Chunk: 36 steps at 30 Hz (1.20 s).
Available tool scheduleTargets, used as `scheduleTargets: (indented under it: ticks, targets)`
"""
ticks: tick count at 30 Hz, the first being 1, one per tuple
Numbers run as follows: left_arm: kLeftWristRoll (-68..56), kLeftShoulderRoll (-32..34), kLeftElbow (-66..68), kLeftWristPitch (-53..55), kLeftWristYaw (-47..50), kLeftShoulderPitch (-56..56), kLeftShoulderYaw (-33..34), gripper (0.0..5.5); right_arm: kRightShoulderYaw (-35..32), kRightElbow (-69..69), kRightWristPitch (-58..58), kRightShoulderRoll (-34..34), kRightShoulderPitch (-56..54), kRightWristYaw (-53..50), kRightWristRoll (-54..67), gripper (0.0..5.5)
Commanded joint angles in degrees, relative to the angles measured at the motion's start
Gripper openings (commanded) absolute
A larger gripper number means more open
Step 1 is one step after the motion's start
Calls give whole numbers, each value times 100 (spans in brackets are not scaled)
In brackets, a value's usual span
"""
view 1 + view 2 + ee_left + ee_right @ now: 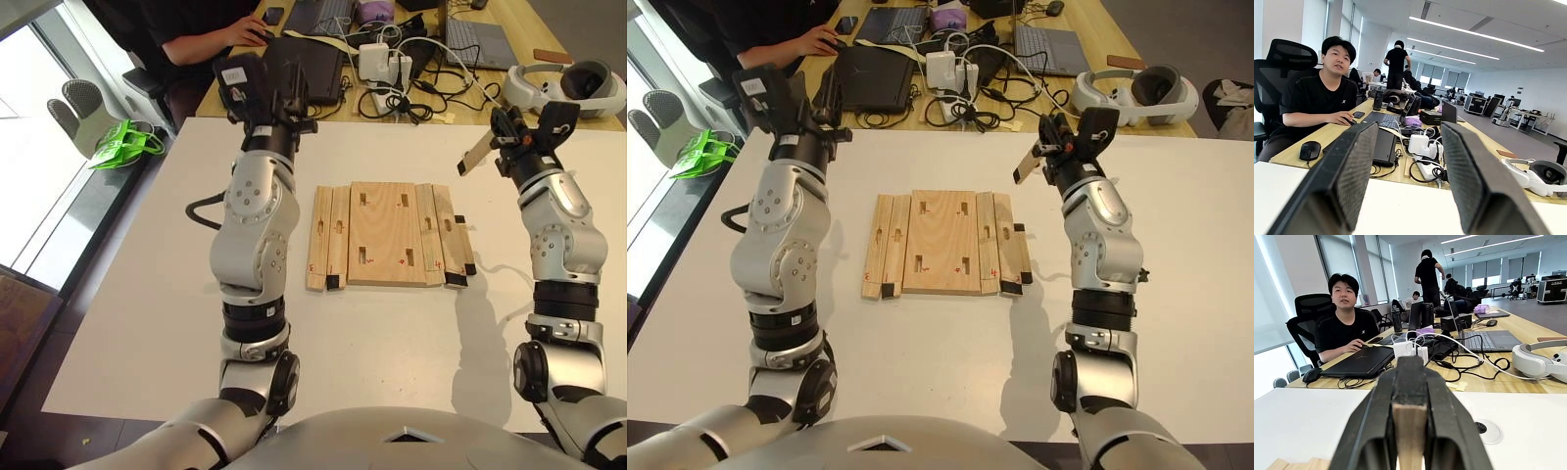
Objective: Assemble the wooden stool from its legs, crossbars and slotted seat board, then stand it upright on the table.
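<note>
While the left gripper gapes wide and empty, the right gripper clamps a wooden bar slanting down-left toward the flat seat board.

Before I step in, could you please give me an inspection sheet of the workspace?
Surface: white table, stool parts laid flat at its middle.
Job's things: slotted seat board lies flat; left bars and right bars lie beside it; one wooden piece is held in the air.
Clutter: laptop, power strip and headset on the wooden desk beyond.
Grippers: left gripper open, raised, holding nothing; right gripper shut on the wooden piece, raised over the table's far right.
Cables: black cable on the left arm; cable tangle on the desk.
Surroundings: green bag on the floor at the left.
</note>
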Motion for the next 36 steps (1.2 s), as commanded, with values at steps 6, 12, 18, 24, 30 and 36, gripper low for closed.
scheduleTargets:
  ticks: [6, 12, 18, 24, 30, 36]
  targets:
    - [-38, 23, -220, 360, -332, 235, -197, 235, -475, 107, -876, 266, 1140, -137, -63, 38]
    - [47, -289, -430, 479, -172, 427, -428, 235, -552, 351, -841, 323, 1139, 269, 338, 38]
    - [128, -553, -540, 528, -54, 586, -672, 235, -728, 256, -357, 356, 1084, 430, 1013, 38]
    - [186, -688, -594, 520, 25, 681, -737, 235, -876, 381, -67, 451, 660, 306, 1490, 38]
    - [210, -708, -635, 545, 26, 742, -749, 235, -819, 478, 157, 515, 756, 151, 1452, 38]
    - [234, -744, -621, 533, 64, 726, -769, 235, -826, 291, 604, 561, 1246, 25, 1529, 38]
